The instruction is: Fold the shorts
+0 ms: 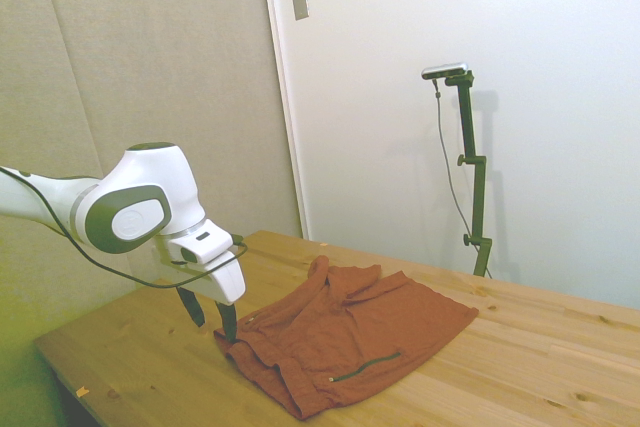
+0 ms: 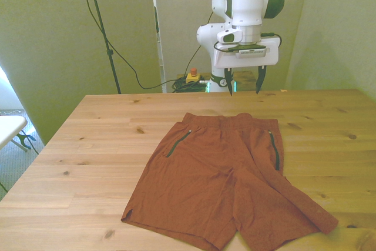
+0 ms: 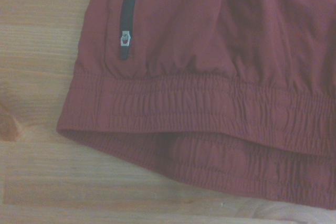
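The rust-orange shorts [image 2: 226,180] lie spread flat on the wooden tabletop [image 2: 88,145], unfolded, with the gathered waistband [image 2: 226,120] toward the tabletop's far edge in the front view and the two legs fanning out toward the near edge. A dark green zipper line runs down each side just below the waistband, one on the front view's left [image 2: 177,143] and one on the front view's right [image 2: 273,150]. The fabric is wrinkled, and in the side view a part of the shorts' far edge stands up in a soft ridge [image 1: 325,277]. The hand [image 2: 243,82] hangs above the tabletop just behind the waistband, its two dark fingers [image 2: 260,79] pointing down and standing apart with nothing between them. In the side view the hand [image 1: 210,315] is at the waistband end of the shorts; whether a fingertip touches the cloth there cannot be told. The wrist view shows the waistband [image 3: 210,108] from close by, its elastic gathers lying in two layers on the wood, and beside it the lower end of one zipper with a small metal pull [image 3: 125,38].
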